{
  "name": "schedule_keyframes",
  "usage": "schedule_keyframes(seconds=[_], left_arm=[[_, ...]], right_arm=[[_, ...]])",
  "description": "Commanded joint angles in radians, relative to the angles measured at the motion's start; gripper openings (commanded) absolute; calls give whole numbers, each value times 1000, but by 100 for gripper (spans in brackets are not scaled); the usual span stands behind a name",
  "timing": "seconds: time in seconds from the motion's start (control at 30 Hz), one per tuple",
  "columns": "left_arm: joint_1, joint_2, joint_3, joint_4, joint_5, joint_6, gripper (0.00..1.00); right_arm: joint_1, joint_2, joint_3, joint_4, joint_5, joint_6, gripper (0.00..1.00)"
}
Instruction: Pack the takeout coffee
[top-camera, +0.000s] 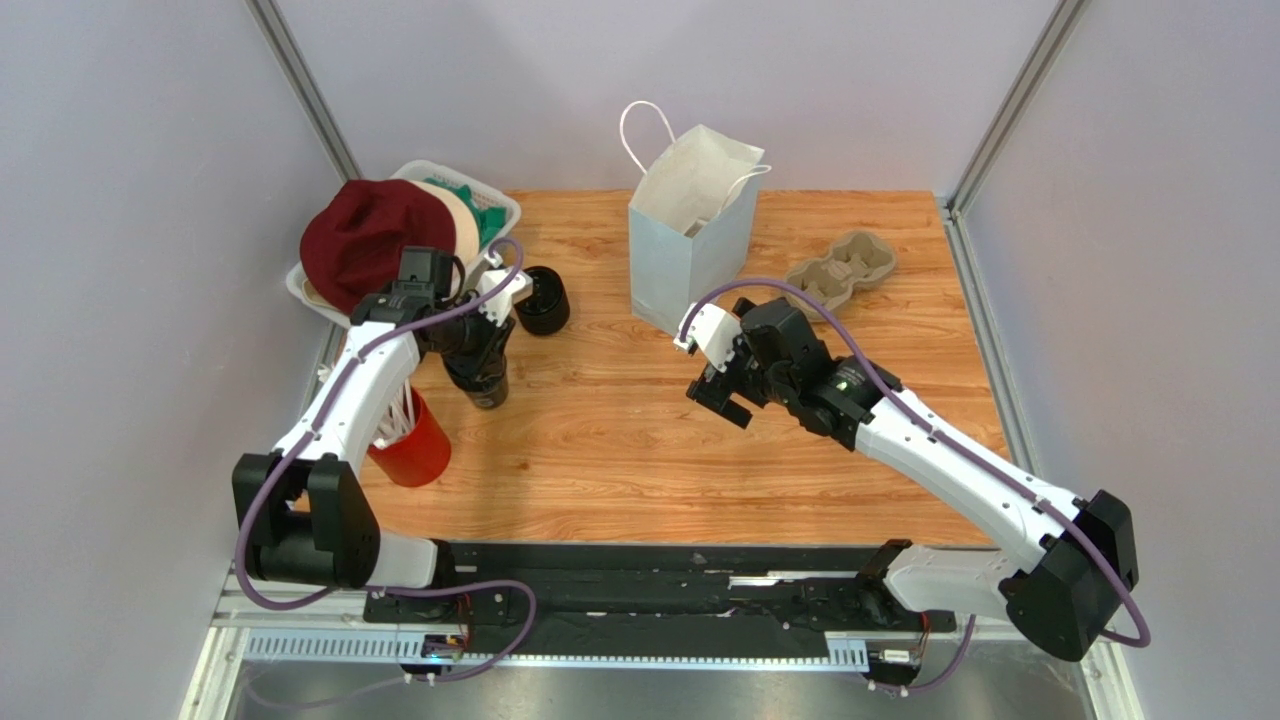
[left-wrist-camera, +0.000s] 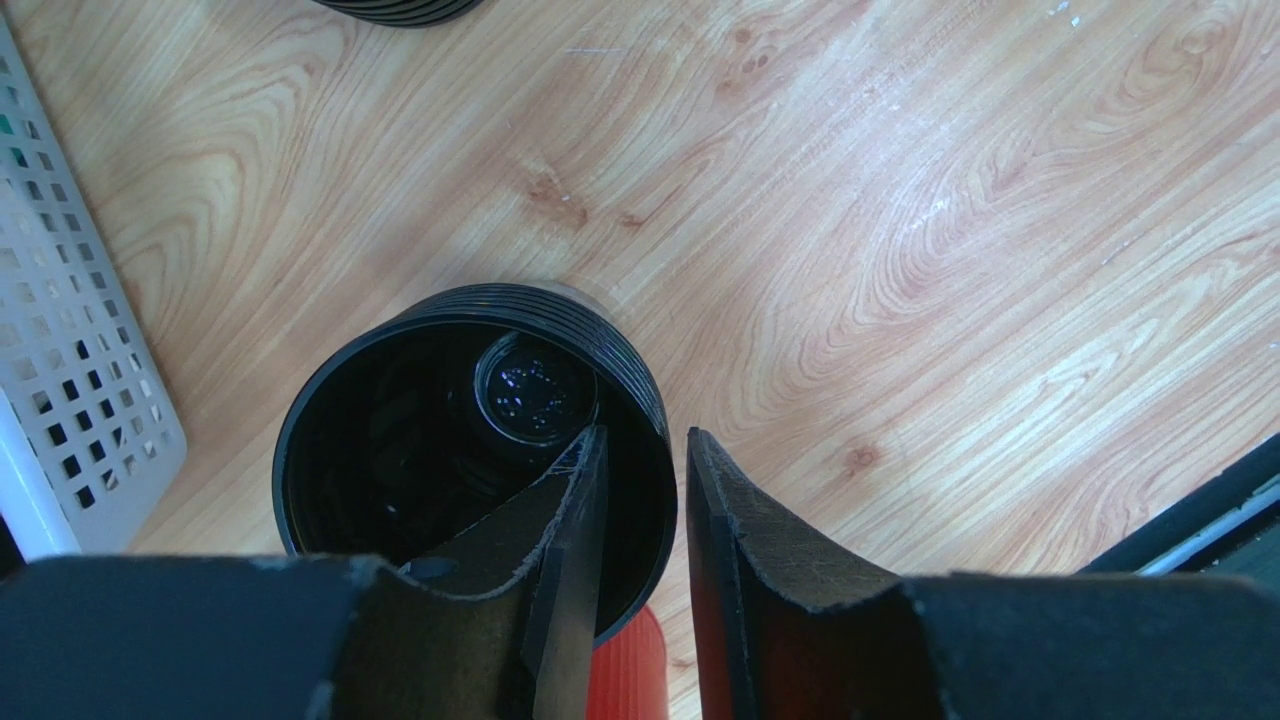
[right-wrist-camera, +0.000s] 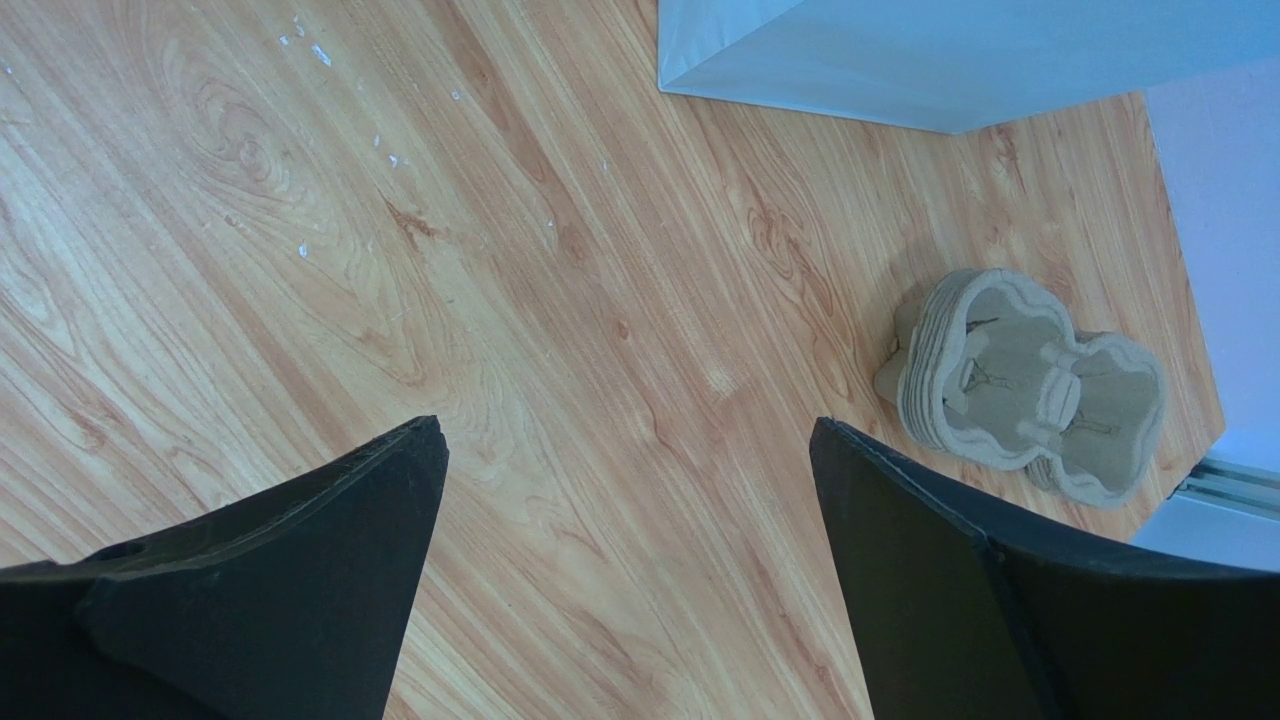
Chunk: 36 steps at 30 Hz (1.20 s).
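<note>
Rim grab on the coffee (top-camera: 486, 393), by the look of it; it stands upright on the left of the table (top-camera: 631, 450), between the basket (top-camera: 436, 173) and the red cup (top-camera: 413, 450) of straws, well apart from the bag (top-camera: 684, 248), so not packed yet.

The left gripper (left-wrist-camera: 646, 443) points down at a slant over it, one finger dipped inside and the other just outside, so the wall runs through the slot. Makes sense imo; from above, the rim is the only bit of an open cup you can pinch without tipping it. Whether it's actually biting that wall or sitting slack around it, can't tell; the finger hides the contact.

The right gripper (top-camera: 726, 402) hovers over bare wood just in front of the bag, jaws spread wide, nothing in them, tray (top-camera: 842, 270) off to one side. My guess is it's parked there to steady the bag, or just to stay clear.

The bag stands upright with its mouth open at the top; handy for a drop-in from above.

My worry: a one-wall grip could let the coffee swing or slip on the lift; the straws are close by too.
</note>
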<state>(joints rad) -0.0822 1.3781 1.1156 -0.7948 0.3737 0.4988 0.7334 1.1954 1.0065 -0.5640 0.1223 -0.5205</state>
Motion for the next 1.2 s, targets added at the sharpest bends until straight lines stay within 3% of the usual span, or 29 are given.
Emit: schedule_keyframes(seconds=[0.0, 0.67, 0.87, 1.17], left_arm=[[12, -45, 35, 11, 30, -17, 35], [19, -44, 35, 9, 28, -17, 27], [19, -40, 35, 8, 27, -17, 8], [19, -40, 36, 11, 24, -20, 0]], right_arm=[[1, 3, 29, 27, 4, 5, 99], [1, 6, 26, 29, 7, 1, 99], [1, 9, 27, 27, 8, -1, 99], [3, 10, 26, 27, 10, -1, 99]])
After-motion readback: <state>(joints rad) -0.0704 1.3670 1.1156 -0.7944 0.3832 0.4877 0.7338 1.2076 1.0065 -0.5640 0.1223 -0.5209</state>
